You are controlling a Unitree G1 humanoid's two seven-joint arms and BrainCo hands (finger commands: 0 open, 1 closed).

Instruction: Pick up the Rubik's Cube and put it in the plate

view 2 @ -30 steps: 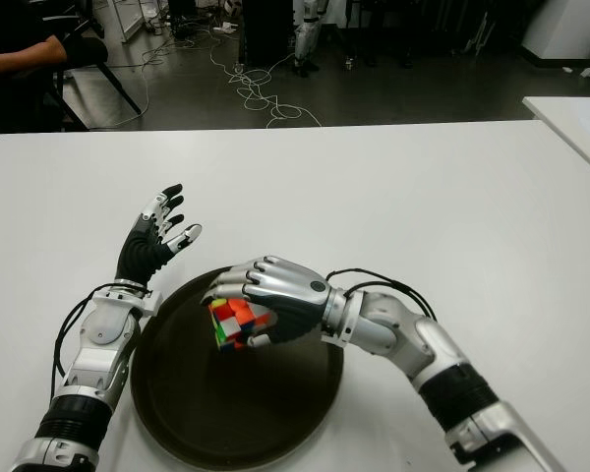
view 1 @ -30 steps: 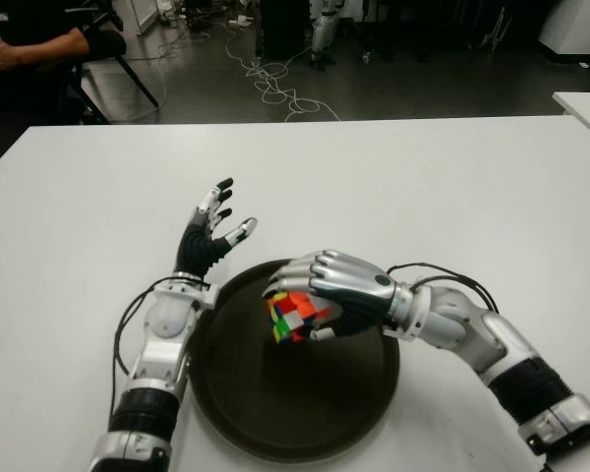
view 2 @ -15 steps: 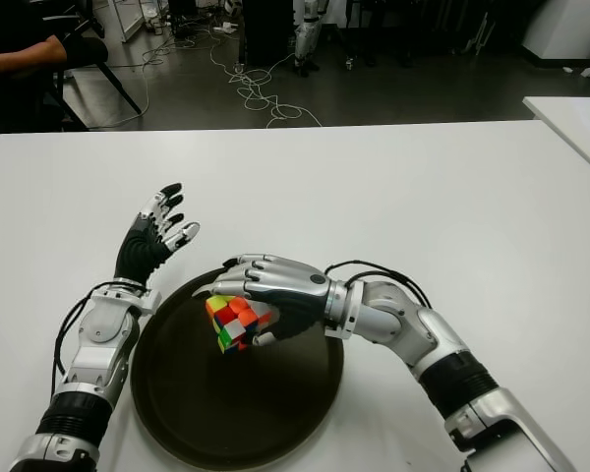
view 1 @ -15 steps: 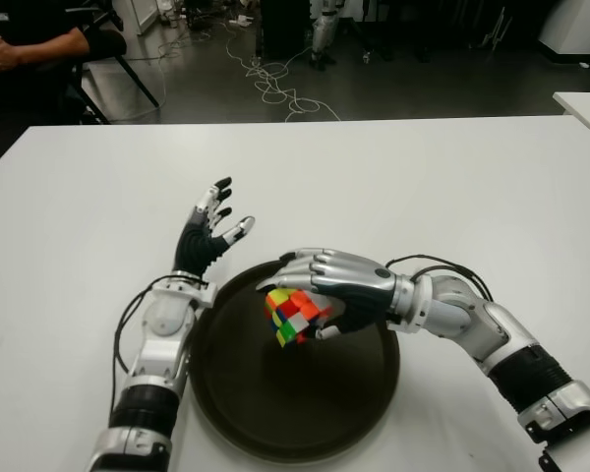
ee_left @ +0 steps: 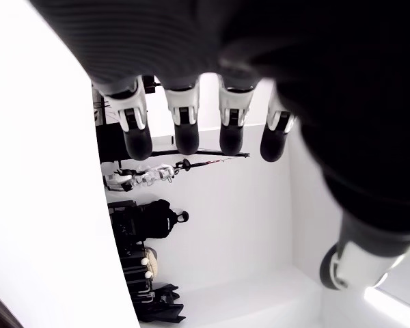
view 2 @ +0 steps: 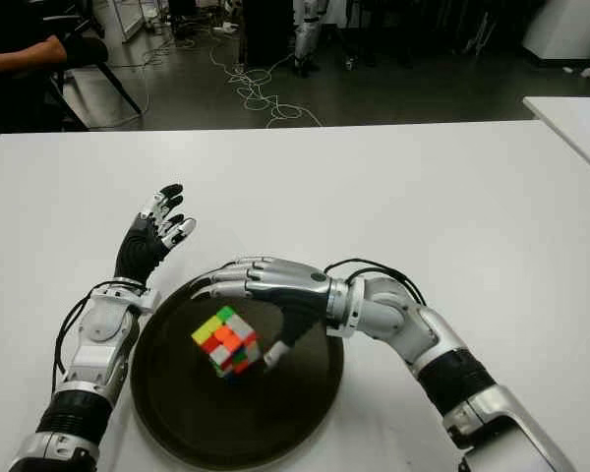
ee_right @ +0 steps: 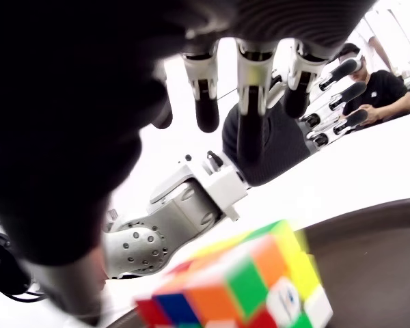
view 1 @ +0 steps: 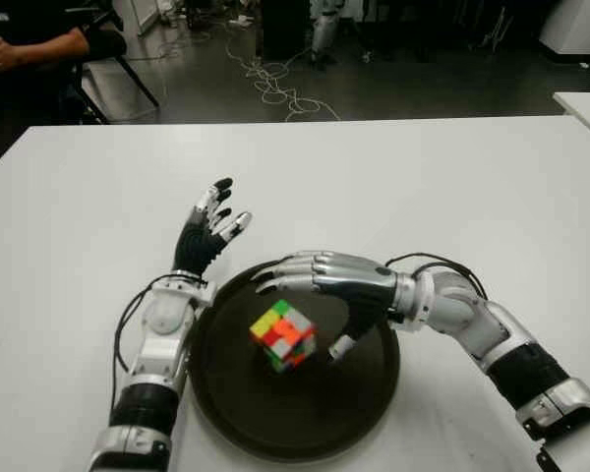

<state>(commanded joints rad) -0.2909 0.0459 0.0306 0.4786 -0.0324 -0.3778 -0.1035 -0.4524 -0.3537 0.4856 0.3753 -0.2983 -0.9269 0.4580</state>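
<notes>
With the right hand (view 1: 329,285) opened out over the plate (view 1: 364,398), the Rubik's Cube (view 1: 282,335) is no longer in any grasp: it shows inside the dark round plate, tilted on a corner or edge, just left of the right thumb (view 1: 341,346). Can't tell whether it's touching the plate floor or a hair above it; the right wrist view shows the cube blurred, with the plate's dark surface beside it. Right fingers (view 1: 285,270) are extended and spread, reaching toward the robot's left over the plate's far rim; thumb points down toward the plate, apart from the cube. Right forearm comes in from the right, over the plate's right edge, with a black cable (view 1: 438,267) looping at the wrist. Left hand (view 1: 208,228) shows over the bench (view 1: 452,187) just beyond the plate's left-far rim, palm facing right, fingers (ee_left: 184,128) spread and holding nothing; left wrist view confirms four straight fingers with gaps between. Left forearm (view 1: 159,339) runs alongside the plate's left rim, touching or nearly so. Bench is white. Beyond it: dark floor with white cables (view 1: 275,84), and a person's arm (view 1: 34,46) at the far left corner.
</notes>
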